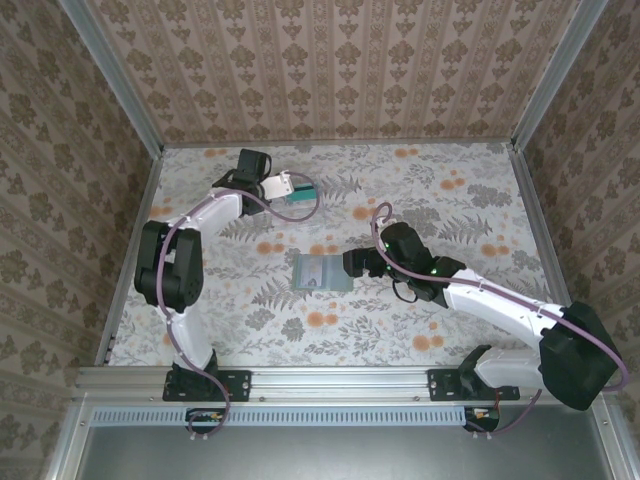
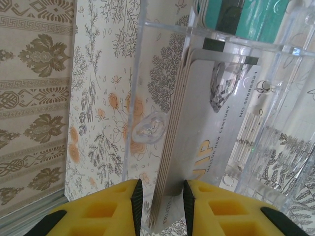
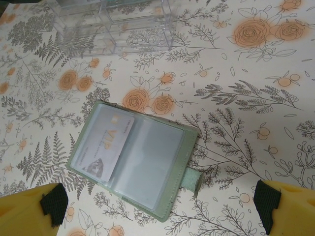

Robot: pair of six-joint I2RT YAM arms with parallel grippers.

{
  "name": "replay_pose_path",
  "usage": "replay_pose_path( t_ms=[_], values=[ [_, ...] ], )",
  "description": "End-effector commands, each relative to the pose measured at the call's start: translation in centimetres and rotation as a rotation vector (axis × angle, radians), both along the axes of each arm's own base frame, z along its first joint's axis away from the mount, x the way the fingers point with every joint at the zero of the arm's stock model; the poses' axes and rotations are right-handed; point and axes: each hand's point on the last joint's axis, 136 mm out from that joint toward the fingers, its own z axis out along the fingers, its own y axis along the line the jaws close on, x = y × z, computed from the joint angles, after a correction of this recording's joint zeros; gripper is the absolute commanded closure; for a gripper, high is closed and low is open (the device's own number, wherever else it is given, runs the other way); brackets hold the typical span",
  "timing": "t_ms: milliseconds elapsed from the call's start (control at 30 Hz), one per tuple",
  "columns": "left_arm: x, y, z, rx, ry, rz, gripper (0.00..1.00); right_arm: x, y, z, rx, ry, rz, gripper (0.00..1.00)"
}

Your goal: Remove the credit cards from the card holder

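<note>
The green card holder lies open on the table, clear pockets facing up. One pale VIP credit card sits in its left pocket; the right pocket looks empty. My right gripper hovers just right of the holder, open wide with nothing between its fingers. At the far left, my left gripper is at the clear plastic box. A stack of credit cards stands on edge in the box between the pads. The left pad stands apart from the stack; the right pad is at its face.
Teal cards stand in a further compartment of the clear box. The enclosure's patterned walls close in the table at the back and sides. The back wall stands near the box.
</note>
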Motion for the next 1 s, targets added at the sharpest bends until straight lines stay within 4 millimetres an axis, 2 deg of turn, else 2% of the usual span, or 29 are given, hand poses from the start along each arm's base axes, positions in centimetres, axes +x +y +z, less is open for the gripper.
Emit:
replay_pose_path(
  t_ms=[0, 100, 167, 233, 300, 367, 400, 533, 600, 633, 667, 700, 833, 967],
  values=[
    [0.0, -0.3, 1.6, -0.051, -0.015, 0.012, 0.69, 0.4, -0.2, -0.4, -0.001, 0.003, -0.018, 0.0],
    [-0.5, -0.3, 3.0, -0.078, -0.037, 0.016, 0.66, 0.3, -0.1, -0.4, 0.0, 0.004, -0.013, 0.0],
    [-1.0, -0.4, 4.5, -0.123, -0.062, 0.032, 0.57, 0.3, 0.0, -0.4, 0.003, 0.004, -0.006, 0.0],
    [-1.6, -0.4, 6.6, -0.187, -0.103, 0.058, 0.42, 0.2, 0.4, -0.4, 0.013, 0.007, 0.017, 0.0],
    [-2.7, -0.4, 8.5, -0.26, -0.128, 0.084, 0.37, 0.1, 0.8, -0.4, 0.024, 0.008, 0.035, 0.01],
    [-3.9, -0.4, 10.6, -0.355, -0.15, 0.121, 0.33, -0.1, 1.4, -0.5, 0.036, 0.014, 0.065, 0.04],
    [-4.5, -0.2, 11.8, -0.406, -0.167, 0.153, 0.28, -0.2, 1.7, -0.6, 0.042, 0.02, 0.078, 0.07],
    [-7.2, 0.3, 14.7, -0.641, -0.168, 0.307, 0.19, -0.2, 3.2, -1.9, 0.032, 0.075, 0.122, 0.27],
    [-8.5, 0.6, 15.3, -0.766, -0.147, 0.399, 0.2, -0.4, 3.9, -3.1, 0.014, 0.12, 0.144, 0.38],
    [-9.2, 0.9, 15.4, -0.834, -0.13, 0.465, 0.14, -0.6, 4.3, -3.6, 0.002, 0.138, 0.154, 0.4],
    [-9.7, 1.3, 15.4, -0.885, -0.113, 0.527, 0.03, -0.7, 4.6, -3.9, -0.007, 0.146, 0.16, 0.43],
    [-10.4, 1.7, 15.2, -0.945, -0.08, 0.593, 0.0, -0.8, 4.8, -4.3, -0.025, 0.158, 0.164, 0.46],
    [-13.3, 2.3, 13.6, -1.1, 0.061, 0.736, 0.0, -1.0, 5.0, -6.3, -0.081, 0.208, 0.156, 0.52],
    [-15.9, 2.8, 12.7, -1.249, 0.103, 0.848, 0.0, -0.9, 4.1, -8.4, -0.138, 0.247, 0.113, 0.55]
  ],
)
